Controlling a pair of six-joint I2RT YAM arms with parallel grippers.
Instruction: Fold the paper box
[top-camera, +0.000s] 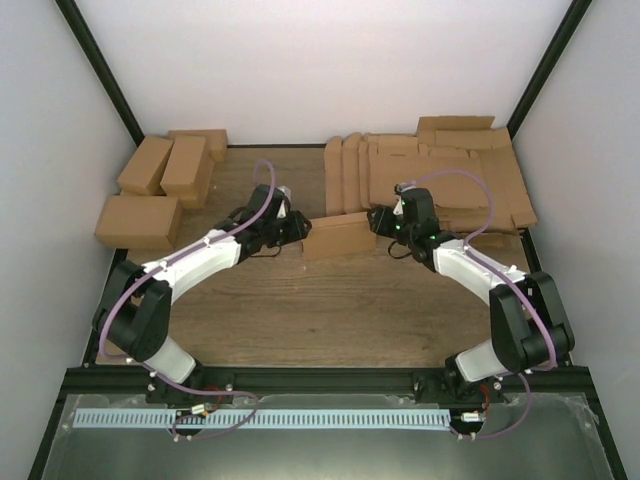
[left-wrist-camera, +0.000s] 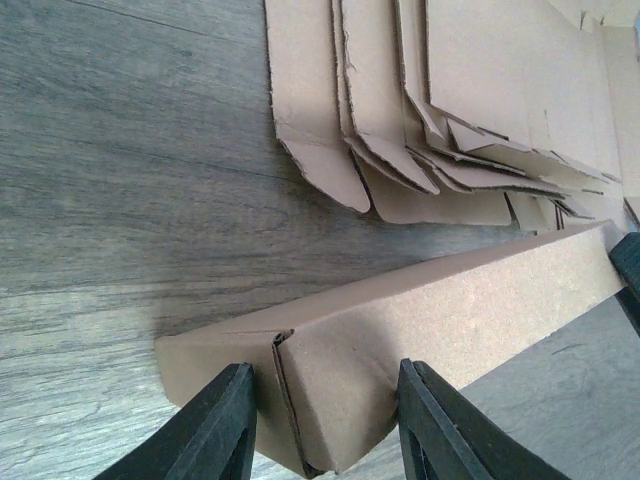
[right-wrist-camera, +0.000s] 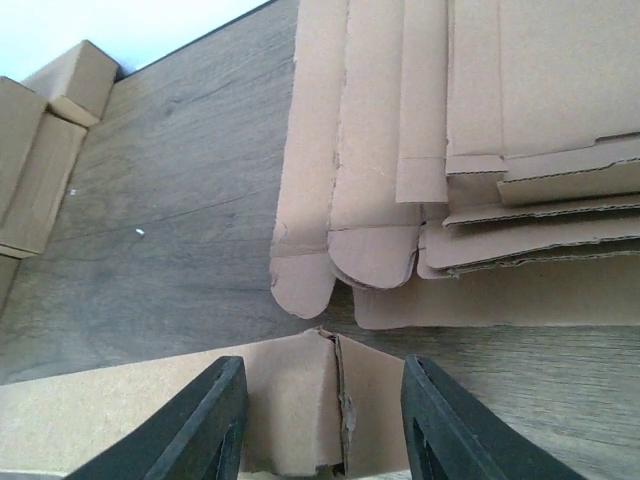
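The paper box (top-camera: 335, 238) is a folded, shallow brown carton, tilted on its long edge at the middle of the wooden table between the two arms. My left gripper (top-camera: 291, 228) is at its left end. In the left wrist view the fingers (left-wrist-camera: 225, 430) straddle the box's end corner (left-wrist-camera: 330, 390) with its seam between them, part open. My right gripper (top-camera: 379, 222) is at the right end. In the right wrist view its fingers (right-wrist-camera: 430, 430) close round the end flaps (right-wrist-camera: 300, 400).
Several flat brown cardboard blanks (top-camera: 430, 180) lie spread over the back right, just behind the box; they also show in the left wrist view (left-wrist-camera: 450, 90) and the right wrist view (right-wrist-camera: 480, 150). Several finished cartons (top-camera: 160, 185) are stacked at the back left. White walls enclose the table.
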